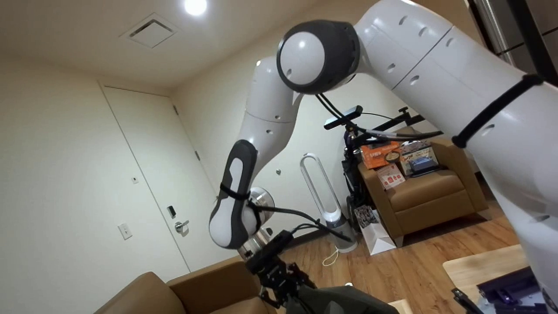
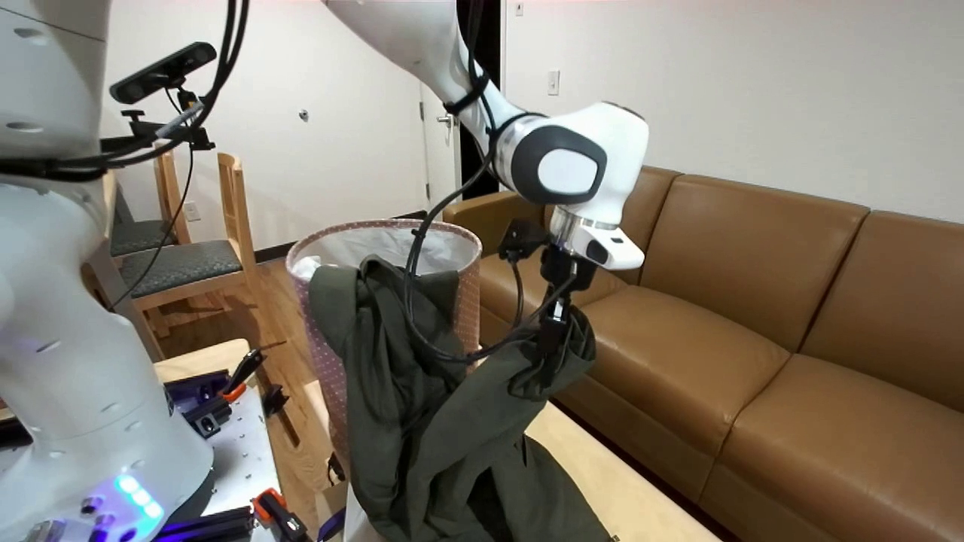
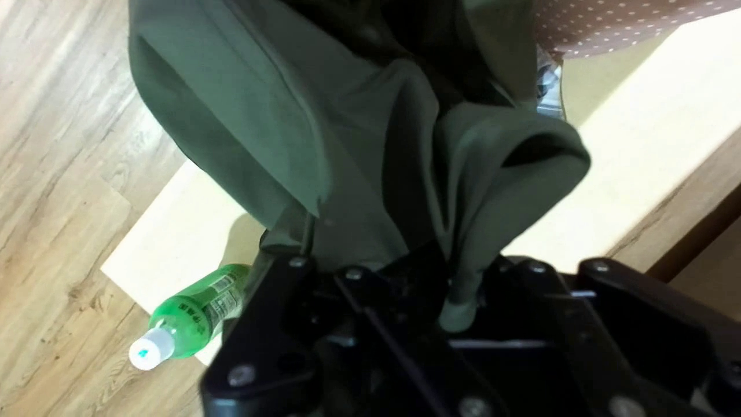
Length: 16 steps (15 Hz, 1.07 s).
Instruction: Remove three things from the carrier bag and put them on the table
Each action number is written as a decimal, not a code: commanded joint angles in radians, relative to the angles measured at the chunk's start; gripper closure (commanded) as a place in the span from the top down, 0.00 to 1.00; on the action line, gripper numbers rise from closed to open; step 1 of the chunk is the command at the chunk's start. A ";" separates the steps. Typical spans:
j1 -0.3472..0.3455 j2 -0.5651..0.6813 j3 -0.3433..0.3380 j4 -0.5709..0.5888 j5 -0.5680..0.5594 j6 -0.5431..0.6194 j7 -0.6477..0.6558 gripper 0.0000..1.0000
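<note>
Black two-finger gripper (image 2: 556, 327) is clamped on the right end of the dark olive-green cloth garment (image 2: 452, 421), which hangs at the near side of the white-dotted pink cylindrical hamper (image 2: 468, 301), above the pale wooden table (image 2: 619, 488).

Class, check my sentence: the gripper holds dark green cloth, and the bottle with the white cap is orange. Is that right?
Not quite: the bottle is green, not orange, as the wrist view shows. The rest stands: the gripper holds dark green cloth, and the bottle's cap is white.

Cloth (image 2: 452, 429) cut off below, hiding part of basket (image 2: 467, 312).
</note>
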 commanded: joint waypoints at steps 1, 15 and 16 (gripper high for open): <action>0.015 0.101 0.005 -0.019 -0.001 0.099 -0.093 0.05; 0.049 0.255 0.012 -0.011 0.000 0.203 -0.218 0.05; 0.049 0.255 0.012 -0.011 0.000 0.203 -0.219 0.05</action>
